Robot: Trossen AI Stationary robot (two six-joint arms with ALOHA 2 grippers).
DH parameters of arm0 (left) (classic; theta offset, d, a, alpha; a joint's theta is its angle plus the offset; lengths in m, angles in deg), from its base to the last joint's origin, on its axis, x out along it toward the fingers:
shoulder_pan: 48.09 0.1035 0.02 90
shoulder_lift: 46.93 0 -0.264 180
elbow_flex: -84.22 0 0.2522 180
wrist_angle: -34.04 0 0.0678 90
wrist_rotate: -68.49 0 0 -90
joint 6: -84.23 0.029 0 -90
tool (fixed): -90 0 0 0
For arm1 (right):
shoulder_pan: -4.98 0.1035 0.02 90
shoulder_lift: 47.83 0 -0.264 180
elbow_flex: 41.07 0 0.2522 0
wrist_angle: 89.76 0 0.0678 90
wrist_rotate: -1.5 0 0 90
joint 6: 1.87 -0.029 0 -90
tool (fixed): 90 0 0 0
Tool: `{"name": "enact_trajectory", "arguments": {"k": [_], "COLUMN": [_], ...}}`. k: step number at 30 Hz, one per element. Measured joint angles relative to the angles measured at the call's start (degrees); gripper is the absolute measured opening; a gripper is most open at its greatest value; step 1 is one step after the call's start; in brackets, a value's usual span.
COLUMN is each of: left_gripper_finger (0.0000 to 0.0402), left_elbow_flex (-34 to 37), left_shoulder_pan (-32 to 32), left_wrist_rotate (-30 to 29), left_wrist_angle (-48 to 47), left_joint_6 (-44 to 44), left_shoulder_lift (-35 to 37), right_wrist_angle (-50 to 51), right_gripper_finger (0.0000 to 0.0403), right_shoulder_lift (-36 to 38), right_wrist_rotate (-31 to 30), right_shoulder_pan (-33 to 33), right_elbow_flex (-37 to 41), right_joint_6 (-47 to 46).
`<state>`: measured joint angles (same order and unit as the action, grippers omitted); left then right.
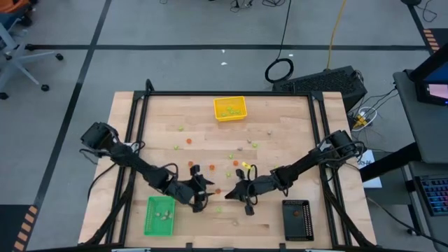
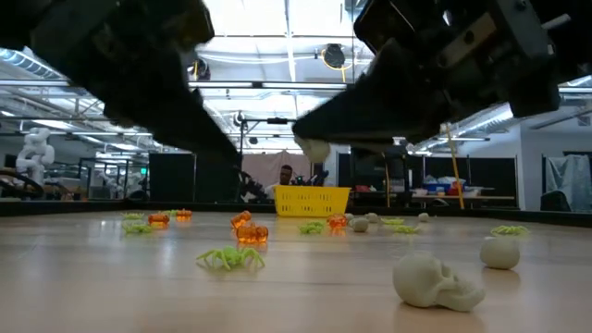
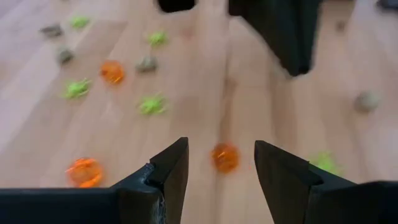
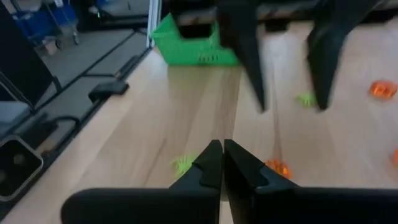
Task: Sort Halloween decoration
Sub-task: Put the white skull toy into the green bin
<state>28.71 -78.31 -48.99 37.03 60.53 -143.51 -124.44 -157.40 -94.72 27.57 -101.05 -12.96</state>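
Overhead, midway through the sorting: some pieces already in the yellow tray (image 1: 229, 108) at top centre and in the green tray (image 1: 159, 215) at lower left, contents of the black tray (image 1: 297, 220) at lower right not readable. Still scattered across the middle of the table (image 1: 294, 133): Halloween decoration (image 1: 188, 141) in orange, light green and pale grey. Left gripper (image 1: 199, 203) and right gripper (image 1: 246, 203) close together at lower centre, little room between them; wide bare wood toward the right edge.

At table level, a green spider (image 2: 229, 258), orange pieces (image 2: 250, 233) and a pale skull (image 2: 435, 280) loose in the foreground, both arms dark overhead, yellow tray far back at centre.

From the left wrist, fingers (image 3: 168, 171) partly open, nothing held, an orange piece (image 3: 225, 157) on the wood between them at lower centre; the other arm's fingers close at top right.

From the right wrist, fingers (image 4: 239, 163) pressed together and empty, green tray at upper centre, table edge along the left side, open wood ahead.
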Motion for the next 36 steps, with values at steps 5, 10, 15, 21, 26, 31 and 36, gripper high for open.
{"name": "enact_trajectory", "arguments": {"k": [5,10,15,21,26,31,36], "left_gripper_finger": [0.0182,0.0182,0.0182,0.0182,0.0182,0.0162,0.0106], "left_elbow_flex": [-0.1,0.0,-0.4,-0.4,-0.4,-0.4,-0.4], "left_shoulder_pan": [-1.8,-1.3,-0.4,0.9,1.0,1.0,1.0], "left_wrist_rotate": [-1.8,-1.7,-2.8,-1.8,-1.2,-1.1,-1.2], "left_wrist_angle": [12.6,18.9,21.1,28.2,29.0,29.2,29.5], "left_joint_6": [0.0,0.0,-1.9,0.9,2.0,2.0,3.4], "left_shoulder_lift": [-2.6,-5.3,-7.4,-8.8,-8.8,-8.8,-8.8], "right_wrist_angle": [-4.2,-9.1,-10.8,-11.8,-12.1,-12.2,-12.2], "right_gripper_finger": [0.0000,0.0000,0.0000,0.0000,0.0000,0.0000,0.0000], "right_shoulder_lift": [0.0,0.0,0.0,0.0,0.0,0.0,0.0], "right_wrist_rotate": [-0.2,-1.8,-3.0,-3.1,-3.6,-4.5,-4.5], "right_shoulder_pan": [-0.9,-1.3,-1.3,-1.3,-1.3,-1.3,-1.3], "right_elbow_flex": [0.0,0.0,0.0,0.0,0.0,0.0,0.0], "right_joint_6": [0.6,2.5,3.5,4.2,4.9,5.6,5.8]}}
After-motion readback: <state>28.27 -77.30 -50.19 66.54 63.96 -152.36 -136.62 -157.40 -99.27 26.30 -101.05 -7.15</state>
